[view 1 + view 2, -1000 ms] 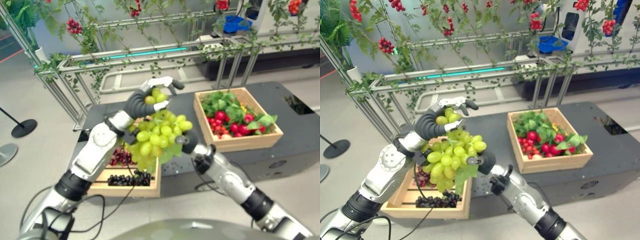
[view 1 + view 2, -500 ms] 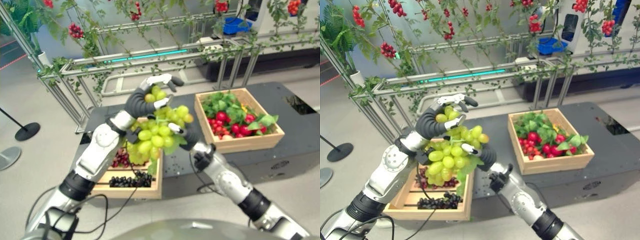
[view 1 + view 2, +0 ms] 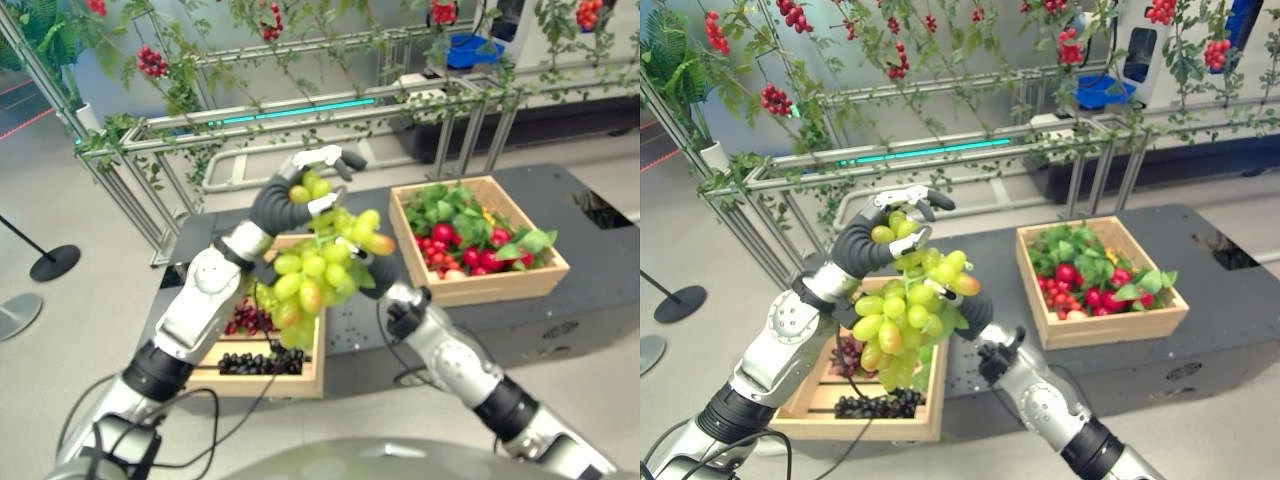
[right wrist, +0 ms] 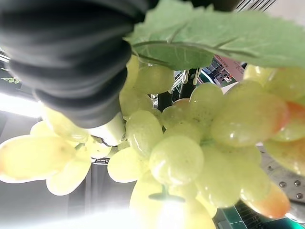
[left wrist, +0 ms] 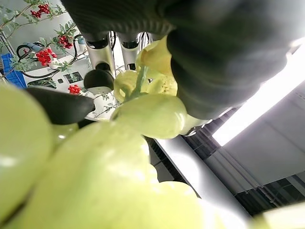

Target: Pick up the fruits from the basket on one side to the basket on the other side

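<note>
While the left hand (image 3: 290, 195) pinches the top of the green grape bunch (image 3: 318, 275) with curled fingers and thumb, the bunch hangs raised above the left basket (image 3: 262, 372), well clear of it. That wooden basket sits at the left end of the dark table (image 3: 590, 205), near its front edge, with dark red and black grapes (image 3: 255, 358) inside. Just right of the bunch, the right hand (image 3: 371, 268) is up against its lower right side, touching the grapes and a green leaf; cannot tell whether its fingers are spread or closed, they're partly hidden behind the fruit. Further right, the right basket (image 3: 480, 285) sits at mid-table toward the front edge, well apart from the bunch, filled with red fruits (image 3: 465, 250) and green leaves. Behind the table runs a metal frame (image 3: 300, 110) with vines and red berry clusters.
</note>
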Robot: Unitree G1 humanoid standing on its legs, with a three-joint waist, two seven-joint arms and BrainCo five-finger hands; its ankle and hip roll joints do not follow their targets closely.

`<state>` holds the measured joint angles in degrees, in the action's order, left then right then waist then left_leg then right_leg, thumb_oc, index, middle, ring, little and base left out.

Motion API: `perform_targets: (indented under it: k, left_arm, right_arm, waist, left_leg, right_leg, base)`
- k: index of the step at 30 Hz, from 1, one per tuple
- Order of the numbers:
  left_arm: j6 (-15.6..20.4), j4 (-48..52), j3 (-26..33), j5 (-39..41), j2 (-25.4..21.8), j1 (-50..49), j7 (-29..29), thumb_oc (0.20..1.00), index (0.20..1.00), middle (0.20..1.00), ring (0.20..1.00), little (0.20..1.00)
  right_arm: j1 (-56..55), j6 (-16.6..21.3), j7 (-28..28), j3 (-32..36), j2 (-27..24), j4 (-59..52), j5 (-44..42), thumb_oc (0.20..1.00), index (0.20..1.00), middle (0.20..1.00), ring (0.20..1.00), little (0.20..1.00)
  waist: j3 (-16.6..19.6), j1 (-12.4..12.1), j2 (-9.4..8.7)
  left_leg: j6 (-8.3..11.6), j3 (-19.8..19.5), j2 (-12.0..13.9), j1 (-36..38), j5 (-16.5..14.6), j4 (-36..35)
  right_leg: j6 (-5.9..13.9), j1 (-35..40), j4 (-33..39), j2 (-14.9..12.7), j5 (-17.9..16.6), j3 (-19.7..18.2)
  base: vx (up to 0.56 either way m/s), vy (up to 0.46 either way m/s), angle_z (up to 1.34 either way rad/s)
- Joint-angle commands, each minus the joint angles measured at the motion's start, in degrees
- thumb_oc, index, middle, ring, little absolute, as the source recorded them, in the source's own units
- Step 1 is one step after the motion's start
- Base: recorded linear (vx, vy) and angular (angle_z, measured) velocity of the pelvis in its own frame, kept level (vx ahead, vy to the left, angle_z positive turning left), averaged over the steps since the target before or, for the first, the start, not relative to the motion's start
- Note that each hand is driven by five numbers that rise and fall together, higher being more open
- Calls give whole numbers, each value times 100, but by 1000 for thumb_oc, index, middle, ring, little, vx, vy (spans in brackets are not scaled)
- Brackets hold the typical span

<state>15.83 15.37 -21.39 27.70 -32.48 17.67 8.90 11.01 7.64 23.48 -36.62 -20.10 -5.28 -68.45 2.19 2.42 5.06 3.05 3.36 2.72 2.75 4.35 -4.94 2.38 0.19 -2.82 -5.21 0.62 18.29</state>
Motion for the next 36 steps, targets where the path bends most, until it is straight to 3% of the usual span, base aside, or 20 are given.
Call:
perform_targets:
  k: [1,2,11,22,36]
  left_arm:
    - [349,-287,95,-143,59,511,-233,514,514,514,514,514]
    - [343,-292,96,-163,66,520,-249,1000,1000,1000,1000,1000]
    - [325,-290,177,-178,12,473,-238,1000,1000,1000,1000,1000]
    - [340,-241,417,-78,-130,285,-128,1000,1000,1000,1000,1000]
    - [329,-250,826,0,-162,14,34,1000,1000,1000,1000,1000]
  right_arm:
    - [688,211,241,-256,557,-526,-119,200,200,200,200,200]
    - [693,216,237,-257,553,-524,-113,200,200,200,200,200]
    - [619,232,226,-143,446,-561,-68,200,200,200,200,200]
    - [188,284,245,457,85,-628,-18,200,200,200,200,200]
    - [-798,416,294,1958,-390,-796,7,200,200,200,200,200]
  waist:
    - [-32,157,-348]
    - [-32,159,-349]
    - [-34,159,-368]
    - [-22,198,-390]
    - [-4,311,-394]
  left_leg:
    - [-231,264,-442,269,-738,184]
    - [-232,263,-441,273,-739,181]
    - [-238,272,-431,293,-761,191]
    - [-240,275,-431,320,-789,193]
    - [-243,298,-419,367,-836,199]
  right_leg:
    - [240,133,142,116,140,-20]
    - [240,132,140,119,141,-24]
    - [247,139,133,117,147,-40]
    - [256,153,124,125,162,-55]
    - [276,172,86,137,193,-82]
  base:
    - [0,0,0]
    - [0,0,0]
    - [0,0,0]
    - [0,0,0]
    - [6,-1,-2]
